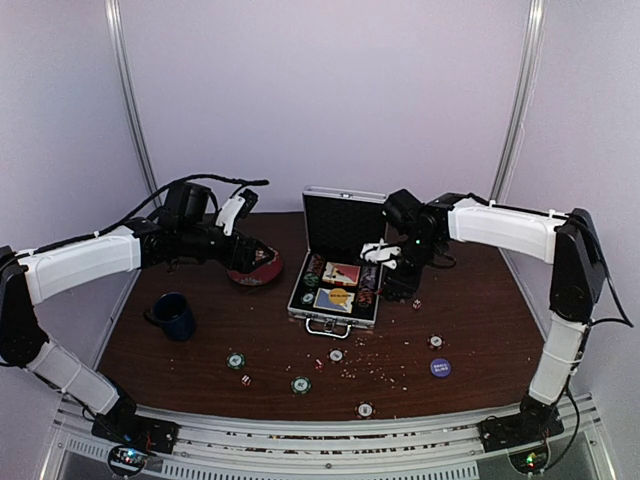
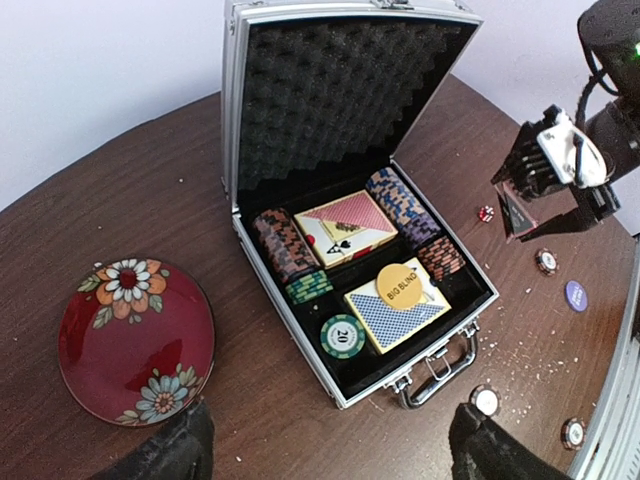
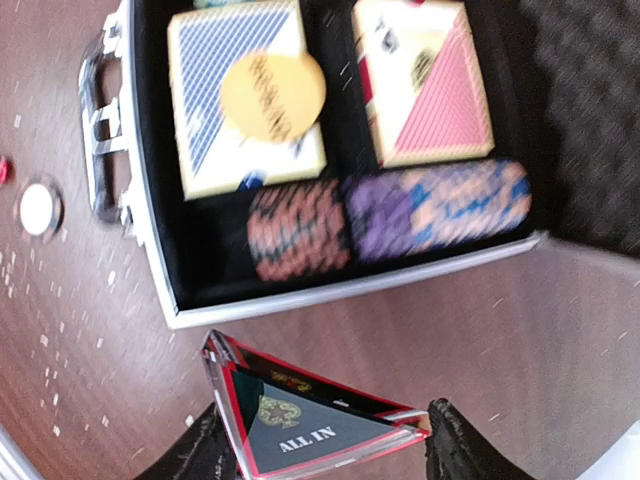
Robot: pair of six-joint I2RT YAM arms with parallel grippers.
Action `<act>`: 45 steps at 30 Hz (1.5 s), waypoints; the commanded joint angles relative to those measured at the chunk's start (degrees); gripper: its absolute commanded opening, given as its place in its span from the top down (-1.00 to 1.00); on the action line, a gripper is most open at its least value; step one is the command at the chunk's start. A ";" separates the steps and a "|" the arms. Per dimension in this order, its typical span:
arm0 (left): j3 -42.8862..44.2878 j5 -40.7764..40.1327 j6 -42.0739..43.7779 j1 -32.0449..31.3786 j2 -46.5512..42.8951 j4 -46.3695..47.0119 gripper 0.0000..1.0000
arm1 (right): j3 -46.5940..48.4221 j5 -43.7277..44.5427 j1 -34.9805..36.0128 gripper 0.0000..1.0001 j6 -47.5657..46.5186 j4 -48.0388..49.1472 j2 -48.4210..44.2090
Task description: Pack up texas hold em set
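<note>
Black right fingers [image 3: 455,448] half-open around plaque [image 3: 310,430]

"ALL IN" triangle [image 3: 310,430], "BIG BLIND" disc [image 2: 399,283]

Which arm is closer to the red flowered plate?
The left. The left gripper is right beside the plate; the right gripper is beyond the open case, gripping a triangular token.

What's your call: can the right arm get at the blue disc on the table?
Probably yes for reach: the blue disc lies in the open on its side. But the right gripper holds the ALL IN marker, so grasping must wait.
</note>
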 commanded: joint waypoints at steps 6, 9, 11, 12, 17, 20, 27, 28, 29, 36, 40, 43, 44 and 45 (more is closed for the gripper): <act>1.29 -2.38 0.16 1.30 -1.32 0.97 -0.67 | 20.83 2.77 2.66 0.03 -1.23 -0.40 15.04; 1.35 -2.15 0.14 1.45 -1.29 0.98 -0.67 | 26.19 5.54 3.40 0.04 -0.63 1.31 20.07; 1.35 -2.07 0.10 1.59 -1.25 0.97 -0.66 | 29.49 7.30 3.88 0.04 -0.71 1.73 22.96; 1.35 -2.03 0.10 1.63 -1.29 0.97 -0.66 | 30.93 8.19 4.06 0.04 -0.90 1.78 24.24; 1.35 -1.84 0.07 1.83 -1.54 0.97 -0.67 | 34.74 12.12 4.56 0.03 -2.02 3.88 28.00; 1.35 -1.38 -0.08 1.94 -1.39 0.97 -0.66 | 34.69 13.77 4.70 0.02 -3.15 5.12 29.17; 1.40 -0.71 -0.28 2.04 -1.23 0.97 -0.66 | 34.66 15.59 4.84 -0.03 -5.40 6.56 30.83; 1.43 -0.70 -0.39 2.12 -1.25 0.97 -0.66 | 34.71 15.24 4.85 -0.03 -5.61 6.61 30.91; 1.40 -0.66 -0.37 2.09 -1.25 0.97 -0.66 | 34.66 14.98 4.88 -0.04 -5.95 6.64 31.05; 1.44 -0.48 -0.37 2.42 -1.42 0.88 -0.66 | 34.70 14.33 5.24 -0.14 -8.04 6.61 31.81; 1.44 -0.35 -0.45 2.55 -1.51 0.88 -0.66 | 34.66 14.66 5.33 -0.17 -8.72 7.00 32.13; 1.44 -0.28 -0.45 2.54 -1.62 0.88 -0.66 | 34.66 15.31 5.33 -0.23 -8.84 7.37 32.20; 1.44 -0.27 -0.45 2.57 -1.60 0.88 -0.66 | 34.66 15.65 5.37 -0.27 -8.82 7.59 32.19; 1.44 -0.19 -0.51 2.61 -1.60 0.88 -0.66 | 34.71 15.94 5.41 -0.31 -8.71 7.78 32.19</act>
